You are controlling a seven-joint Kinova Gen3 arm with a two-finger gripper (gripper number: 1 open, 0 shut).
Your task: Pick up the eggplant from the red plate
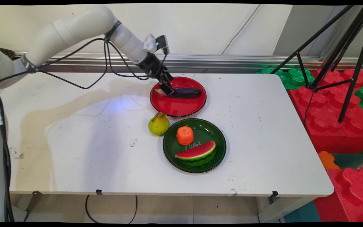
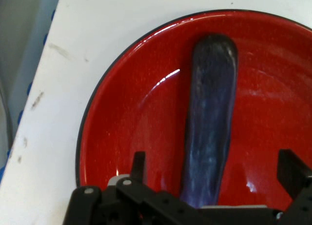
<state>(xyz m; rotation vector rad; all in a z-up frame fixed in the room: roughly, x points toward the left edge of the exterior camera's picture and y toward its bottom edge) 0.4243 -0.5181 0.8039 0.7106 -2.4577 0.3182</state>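
My black gripper (image 1: 168, 90) is down at the left end of a dark purple eggplant (image 1: 187, 92) that lies across a red plate (image 1: 178, 112) at the back of the table. In the hand view the gripper (image 2: 214, 173) is open. Its fingers (image 2: 139, 166) stand apart on either side of the eggplant (image 2: 212, 112), not closed on it. The eggplant runs lengthwise away from the hand over the red plate (image 2: 131, 127). Its near end is hidden by the linkage.
In front of the red plate stands a green plate (image 1: 208, 130) with an orange carrot piece (image 1: 185, 135) and a watermelon slice (image 1: 197, 153). A yellow-green pear (image 1: 158, 124) stands on the table to its left. A black tripod (image 1: 342, 63) and red and green foam blocks (image 1: 336, 104) are off the table's right side.
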